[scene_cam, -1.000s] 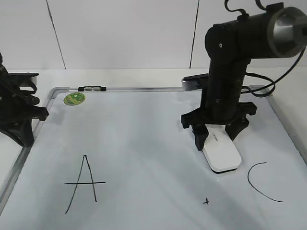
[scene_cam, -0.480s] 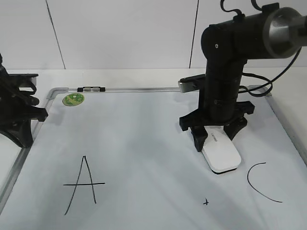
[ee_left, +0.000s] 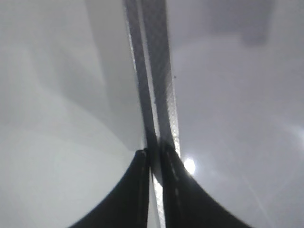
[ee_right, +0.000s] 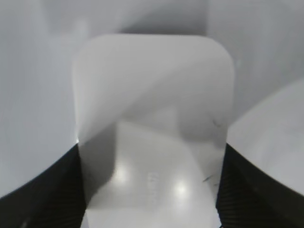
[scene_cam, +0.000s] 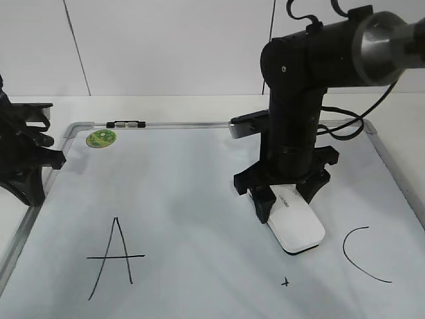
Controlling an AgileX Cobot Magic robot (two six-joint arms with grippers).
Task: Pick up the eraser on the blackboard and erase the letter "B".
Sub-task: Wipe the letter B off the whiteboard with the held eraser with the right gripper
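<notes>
The white glossy eraser (scene_cam: 296, 224) lies flat on the blackboard (scene_cam: 192, 179), between the "A" and the "C". My right gripper (scene_cam: 284, 198) is shut on the eraser's far end, one finger on each long side; it fills the right wrist view (ee_right: 152, 123). No letter "B" shows between the "A" and the "C", only a small black speck (scene_cam: 285, 281) below the eraser. My left gripper (scene_cam: 30, 169) is shut and empty over the board's left frame edge, which runs up the left wrist view (ee_left: 154, 99).
A black "A" (scene_cam: 114, 256) is drawn at the lower left and a "C" (scene_cam: 362, 256) at the lower right. A round green magnet (scene_cam: 101, 138) and a small clip (scene_cam: 126, 123) sit at the board's top left frame.
My right gripper has slid the eraser to the left and slightly down across the board. The left arm has not moved.
</notes>
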